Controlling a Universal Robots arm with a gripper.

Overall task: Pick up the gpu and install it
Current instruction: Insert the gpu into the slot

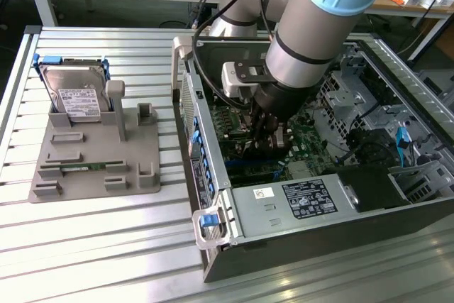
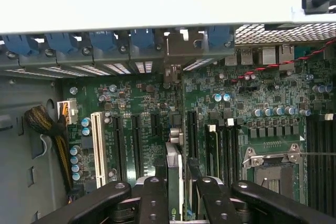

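My gripper (image 1: 266,136) is reaching down inside the open computer case (image 1: 298,204), over the green motherboard (image 2: 147,108). In the wrist view the gripper (image 2: 177,179) is shut on the gpu (image 2: 174,153), which I see edge-on as a thin green and black card between the black fingers (image 2: 153,195). The card stands upright over the row of expansion slots, between a black slot (image 2: 135,145) and another black slot (image 2: 192,135). Its far end points at the case's rear slot wall (image 2: 181,45). I cannot tell whether the card's lower edge touches a slot.
A silver hard drive (image 1: 78,94) and a narrow memory stick (image 1: 85,168) rest on the grey fixture (image 1: 92,161) at the exterior view's left. Inside the case are blue latches (image 2: 105,40), a white slot (image 2: 96,148), a cable bundle (image 2: 44,124) and the CPU socket (image 2: 273,166).
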